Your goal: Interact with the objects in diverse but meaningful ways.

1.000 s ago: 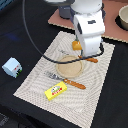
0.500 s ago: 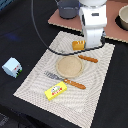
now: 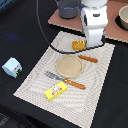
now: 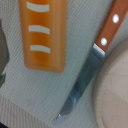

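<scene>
The orange-yellow bread loaf (image 3: 78, 45) lies on the woven mat, just beyond the round tan plate (image 3: 69, 65). My gripper (image 3: 93, 44) hangs right beside the loaf, on the exterior view's right, above the mat. Its fingers are hidden by the white hand. The wrist view looks straight down on the loaf (image 4: 45, 35), with the wooden-handled knife (image 4: 92, 70) beside it. Nothing shows between the fingers. A yellow butter packet (image 3: 56, 90) rests at the mat's near edge. The pale blue-white carton (image 3: 12, 67) stands off the mat on the exterior view's left.
The knife (image 3: 88, 58) lies between loaf and plate, and a wooden-handled fork (image 3: 65, 80) lies in front of the plate. A grey container (image 3: 67, 7) and a bowl (image 3: 122, 17) stand on the pink board behind the arm.
The arm has drawn back toward the far side, and the loaf now shows uncovered beside the gripper.
</scene>
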